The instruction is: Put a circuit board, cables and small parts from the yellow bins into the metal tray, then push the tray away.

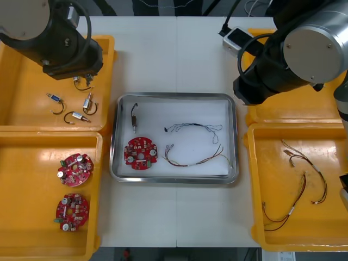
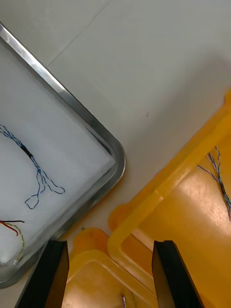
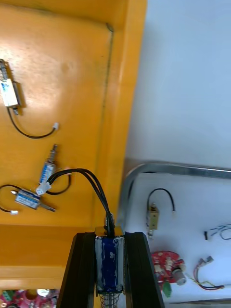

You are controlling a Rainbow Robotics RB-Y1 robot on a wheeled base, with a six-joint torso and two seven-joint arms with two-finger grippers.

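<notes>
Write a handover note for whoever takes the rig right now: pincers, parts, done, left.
Left pincer: shut on a held small metal part, over the far left bin.
Right pincer: open, holding nothing, over the right bins near the metal tray corner.
Done, in the tray: circuit board, one small metal part, blue and white cable, red and yellow cable.
Left: probably place the held part in the tray, then push the tray away.
</notes>
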